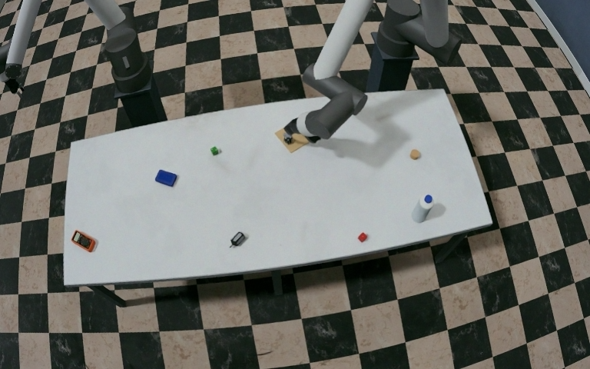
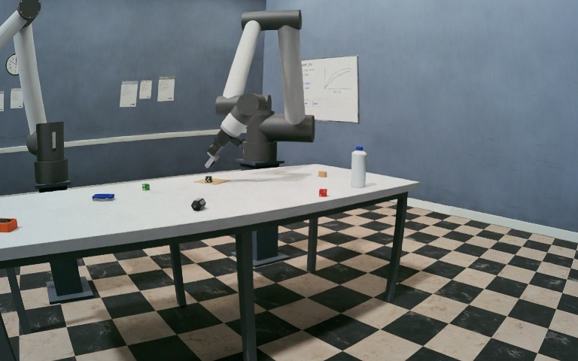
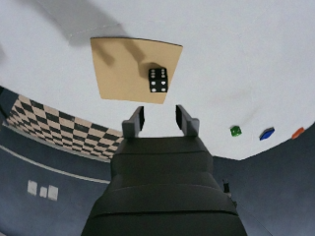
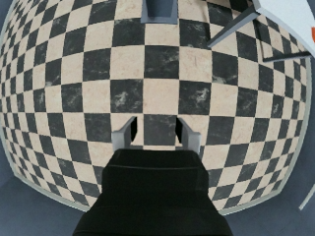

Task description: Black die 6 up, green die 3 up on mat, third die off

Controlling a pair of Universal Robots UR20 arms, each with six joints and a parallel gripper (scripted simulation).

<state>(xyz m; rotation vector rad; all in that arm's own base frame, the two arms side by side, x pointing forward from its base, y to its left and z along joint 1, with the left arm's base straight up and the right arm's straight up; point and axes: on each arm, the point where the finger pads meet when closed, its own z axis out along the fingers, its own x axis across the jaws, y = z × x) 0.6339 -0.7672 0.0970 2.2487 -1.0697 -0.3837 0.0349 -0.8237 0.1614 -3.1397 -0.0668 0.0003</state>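
Observation:
The black die [image 2: 208,179] [image 3: 157,80] lies flat on the tan mat [image 1: 296,147] [image 2: 219,182] [image 3: 118,74], close to one edge; its top shows four pips in the left wrist view. The green die [image 1: 214,150] [image 2: 145,186] [image 3: 235,131] lies on the table off the mat; its top number is too small to read. The red die [image 1: 362,237] [image 2: 323,192] lies off the mat near the front edge. My left gripper [image 2: 211,160] [image 3: 159,113] is open, tilted and empty above the mat. My right gripper [image 1: 19,90] [image 4: 157,124] is open and empty, away from the table over the floor.
A blue box [image 1: 166,177] [image 2: 103,197] lies near the green die. An orange multimeter [image 1: 83,241], a dark hexagonal object [image 1: 237,238] [image 2: 198,204], a white bottle [image 1: 422,209] [image 2: 358,169] and a small wooden block [image 1: 415,154] [image 2: 322,174] also stand or lie on the table.

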